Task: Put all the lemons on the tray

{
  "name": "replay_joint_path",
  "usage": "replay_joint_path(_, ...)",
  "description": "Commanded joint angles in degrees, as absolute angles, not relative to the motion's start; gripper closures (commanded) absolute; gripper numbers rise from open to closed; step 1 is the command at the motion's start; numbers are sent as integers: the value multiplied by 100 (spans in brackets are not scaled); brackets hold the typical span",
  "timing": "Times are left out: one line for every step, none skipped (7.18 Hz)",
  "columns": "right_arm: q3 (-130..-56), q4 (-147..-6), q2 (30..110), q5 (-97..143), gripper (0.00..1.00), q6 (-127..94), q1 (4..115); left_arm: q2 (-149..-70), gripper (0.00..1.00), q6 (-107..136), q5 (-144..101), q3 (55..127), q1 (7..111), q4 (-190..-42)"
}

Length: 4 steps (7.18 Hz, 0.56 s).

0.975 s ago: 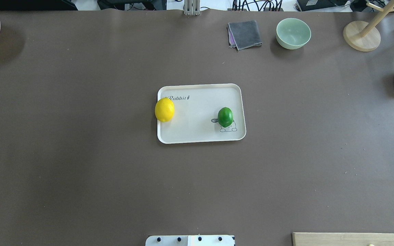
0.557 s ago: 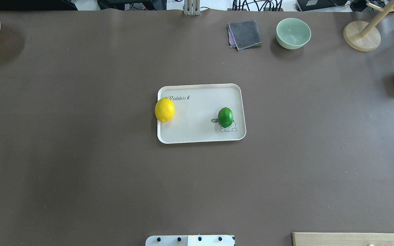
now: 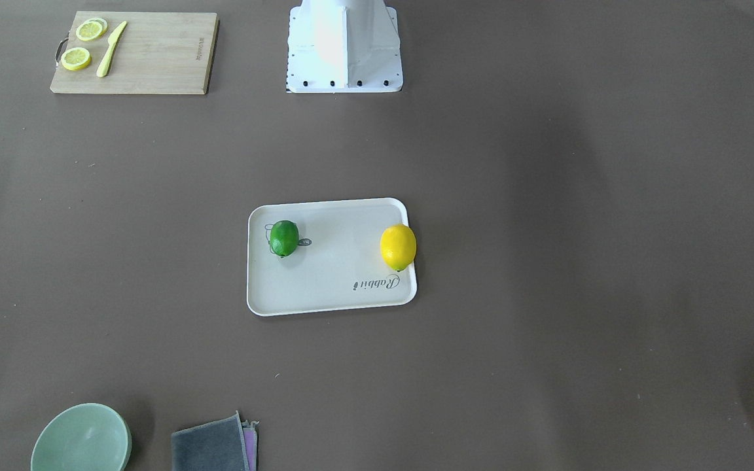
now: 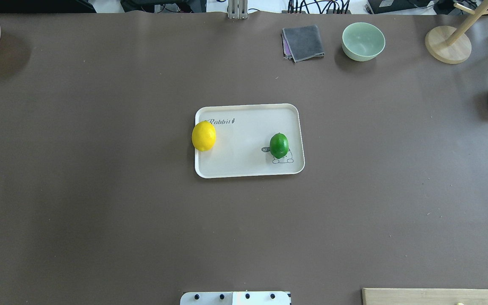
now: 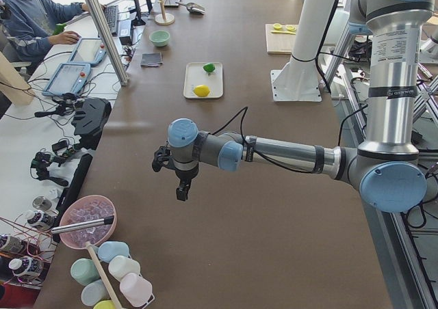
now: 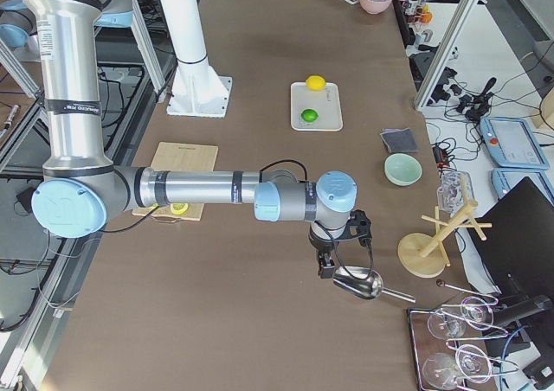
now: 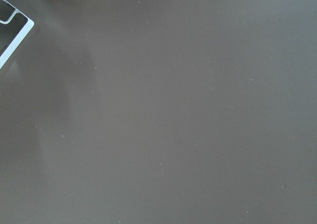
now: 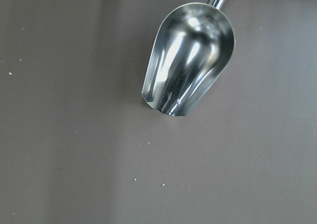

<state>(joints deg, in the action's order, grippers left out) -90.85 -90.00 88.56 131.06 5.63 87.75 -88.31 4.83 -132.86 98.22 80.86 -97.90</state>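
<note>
Resting on tray point(image 4: 244, 169) — yellow lemon point(image 4: 203, 135) at rim, green lemon point(image 4: 279, 145) inside; seems done. Left gripper point(image 5: 179, 186), right gripper point(image 6: 325, 266) far off — both open, empty.

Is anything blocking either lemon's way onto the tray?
Nothing visible does. The yellow lemon and the green lemon already lie on the tray, the yellow one right at its rim on the robot's left.

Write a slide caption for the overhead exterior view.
Yellow lemon at the left rim of the tray, green lemon over its cartoon drawing; arms out of frame.
</note>
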Motion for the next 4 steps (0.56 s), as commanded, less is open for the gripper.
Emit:
replay_joint_path(-9097,-9018,8868,13104,0,571,8798,-8850,2,475,-13289,9853,8086,-9808)
replay_joint_path(-9097,-9018,8859,13104,0,563,8798,-8868,2,475,-13289,9853,8086,-9809)
replay_joint_path(-9097,-9018,8851,13113,0,536,8798,-8929,2,483,-13211,9853,8086,-9765)
replay_joint_path(-9088,-9018,8824,13105,0,519,8798,-8843,2,483,-13071,9853,8095,-9799)
